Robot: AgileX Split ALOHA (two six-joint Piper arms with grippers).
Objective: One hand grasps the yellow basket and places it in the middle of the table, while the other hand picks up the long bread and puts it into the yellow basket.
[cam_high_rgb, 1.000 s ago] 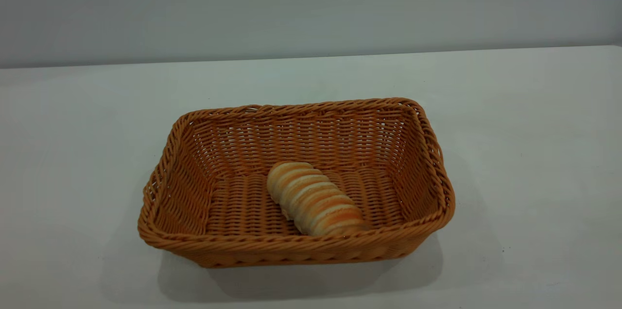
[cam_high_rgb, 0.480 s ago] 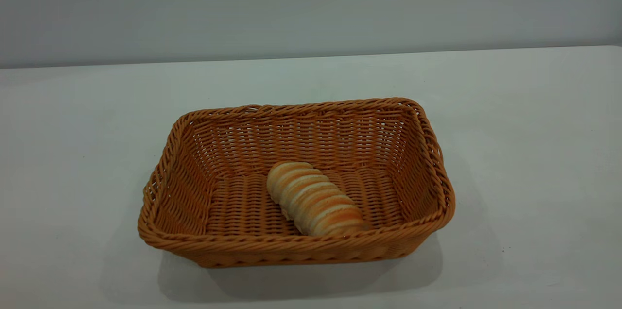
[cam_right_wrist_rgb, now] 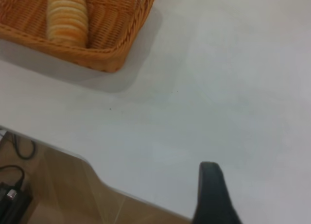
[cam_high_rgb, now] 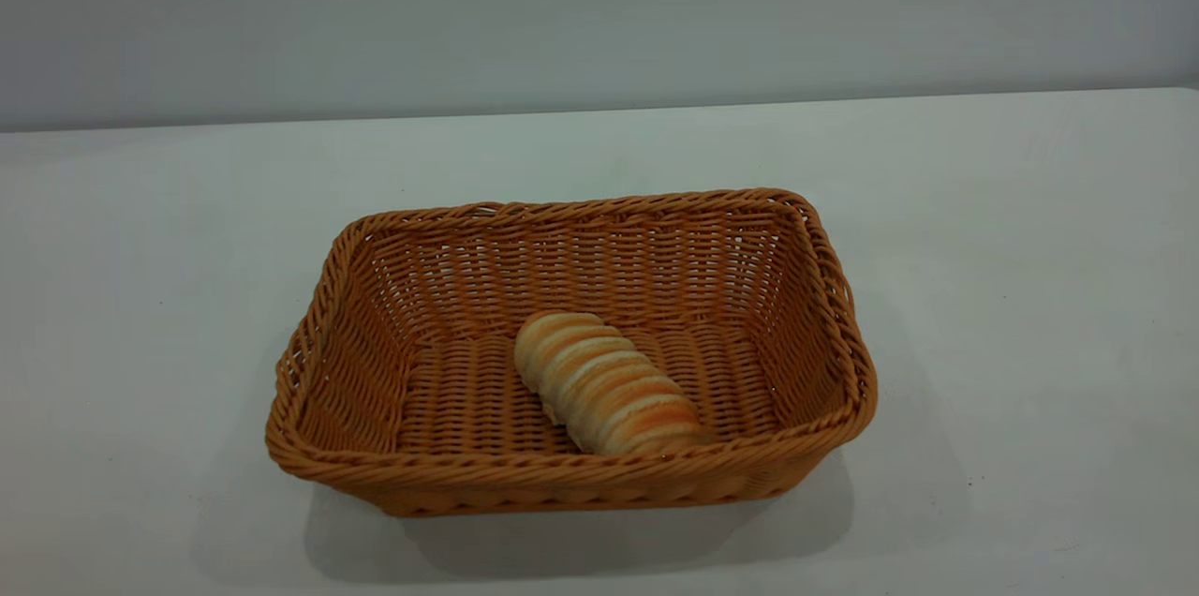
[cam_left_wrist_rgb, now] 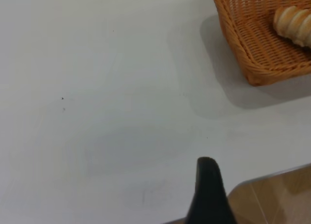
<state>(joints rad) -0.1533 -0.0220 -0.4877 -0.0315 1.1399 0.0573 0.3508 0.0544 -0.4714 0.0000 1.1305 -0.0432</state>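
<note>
The yellow basket (cam_high_rgb: 571, 476) stands on the white table (cam_high_rgb: 1030, 249), about mid-table in the exterior view. The long bread (cam_high_rgb: 604, 382) lies slantwise on the basket's floor, one end against the near wall. Neither arm appears in the exterior view. A black part of my left gripper (cam_left_wrist_rgb: 208, 195) shows over the table's near edge, well away from the basket (cam_left_wrist_rgb: 262, 54) and the bread (cam_left_wrist_rgb: 294, 25). My right gripper (cam_right_wrist_rgb: 211, 195) likewise hangs over bare table near the edge, apart from the basket (cam_right_wrist_rgb: 121, 34) and the bread (cam_right_wrist_rgb: 67, 15). Nothing is held in either.
A grey wall (cam_high_rgb: 599, 15) rises behind the table. Beyond the table's near edge lies a wooden floor (cam_left_wrist_rgb: 277, 199), with black cables (cam_right_wrist_rgb: 14, 185) on the left side of the right wrist view. White tabletop stretches on both sides of the basket.
</note>
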